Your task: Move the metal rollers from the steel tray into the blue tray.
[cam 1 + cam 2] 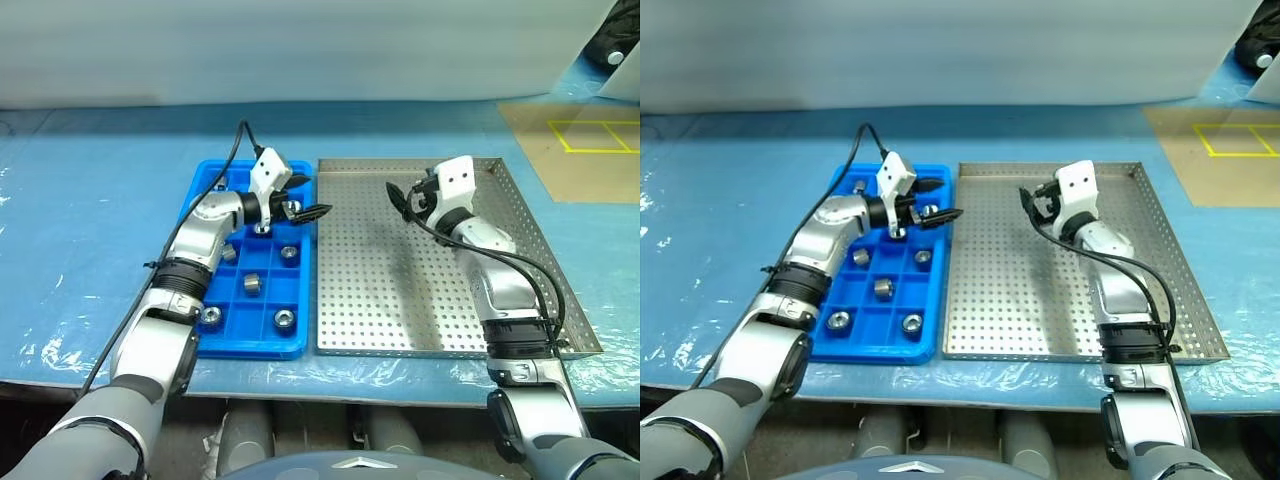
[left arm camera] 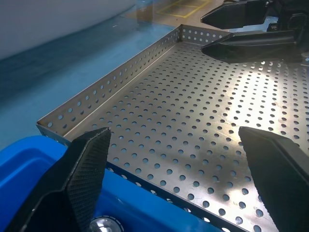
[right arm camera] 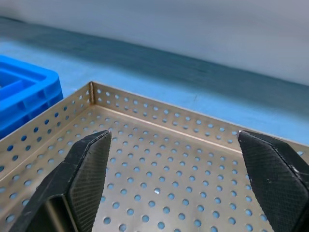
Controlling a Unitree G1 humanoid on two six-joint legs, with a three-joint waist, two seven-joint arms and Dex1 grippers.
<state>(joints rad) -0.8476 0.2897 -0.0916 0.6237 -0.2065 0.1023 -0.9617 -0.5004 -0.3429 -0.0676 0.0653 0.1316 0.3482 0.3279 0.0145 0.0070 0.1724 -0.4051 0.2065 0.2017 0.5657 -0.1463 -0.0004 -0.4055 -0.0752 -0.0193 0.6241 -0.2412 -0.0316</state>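
I see every metal roller [image 1: 252, 284] sitting in the blue tray [image 1: 205, 195], the steel tray [image 1: 440, 330] bare; both left gripper [image 1: 306, 196] and right gripper [image 1: 401, 201] fingers spread wide, empty, at twelve o'clock.

Readable text: none on anything in sight.
Steel tray [image 1: 520, 215]: plain perforated metal, no label or number.
Blue tray [image 1: 200, 190]: bare plastic beside the steel tray, no brand.
Metal rollers [image 1: 252, 284]: no legible stamps.
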